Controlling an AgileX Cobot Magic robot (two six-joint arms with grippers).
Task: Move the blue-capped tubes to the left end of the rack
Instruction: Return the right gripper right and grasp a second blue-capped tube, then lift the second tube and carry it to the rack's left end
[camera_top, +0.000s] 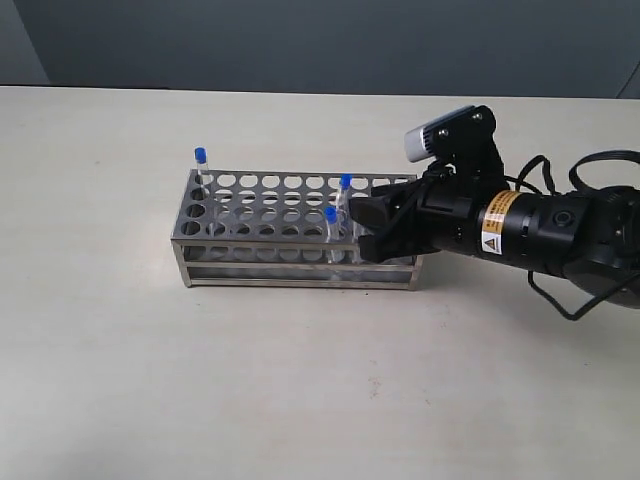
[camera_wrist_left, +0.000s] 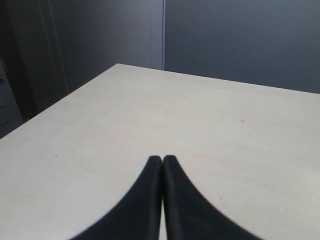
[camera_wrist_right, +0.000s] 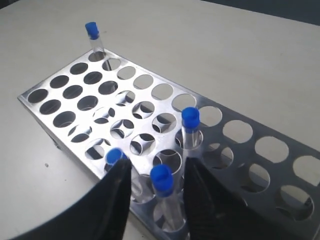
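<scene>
The steel rack (camera_top: 270, 240) (camera_wrist_right: 167, 81) stands mid-table. One blue-capped tube (camera_top: 201, 160) (camera_wrist_right: 92, 31) sits in the far corner hole at the rack's left end. Two more tubes (camera_top: 345, 185) (camera_top: 331, 218) stand right of the rack's middle. My right gripper (camera_top: 372, 228) (camera_wrist_right: 157, 165) is open over the rack's front right part. It straddles a blue-capped tube (camera_wrist_right: 161, 180) without touching it. Another tube (camera_wrist_right: 190, 119) stands just beyond, and one (camera_wrist_right: 114, 156) peeks out behind a finger (camera_wrist_right: 117, 195). My left gripper (camera_wrist_left: 162, 159) is shut and empty over bare table, out of the exterior view.
The pale table (camera_wrist_left: 200, 115) runs to a dark wall behind. The right arm's black body and cables (camera_top: 560, 235) stretch across the table right of the rack. Many rack holes at the left end hold nothing.
</scene>
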